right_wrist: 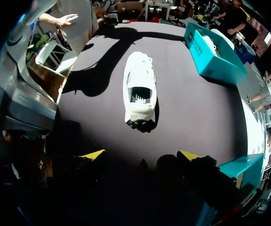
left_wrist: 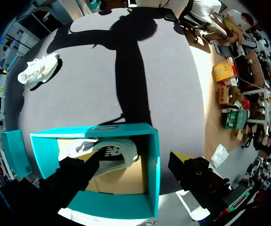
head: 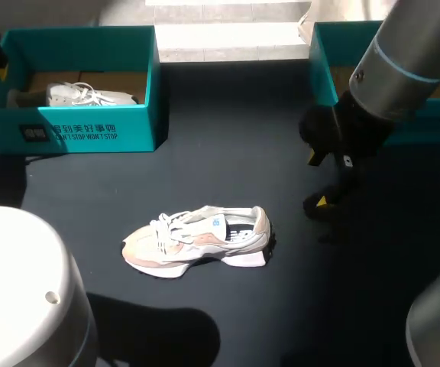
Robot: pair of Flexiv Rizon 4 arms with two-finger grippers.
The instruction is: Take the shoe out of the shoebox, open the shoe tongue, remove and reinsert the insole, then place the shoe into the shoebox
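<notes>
A pale pink and white sneaker (head: pixel 197 237) lies upright on the dark table, toe to the left, laces tied. My right gripper (head: pixel 317 180) hangs open to its right, apart from it. In the right wrist view the sneaker (right_wrist: pixel 139 89) sits ahead of that gripper (right_wrist: pixel 141 156), heel nearest, with nothing between the yellow fingertips (right_wrist: pixel 94 154). My left gripper (left_wrist: pixel 135 186) stands open above the teal shoebox (left_wrist: pixel 152 165), which holds a second white shoe (left_wrist: pixel 112 153).
The teal shoebox (head: pixel 90 134) with the second shoe (head: pixel 90 95) stands at the back left. Another teal box (head: pixel 323 65) stands at the back right, behind my right arm. Bare tabletop surrounds the sneaker.
</notes>
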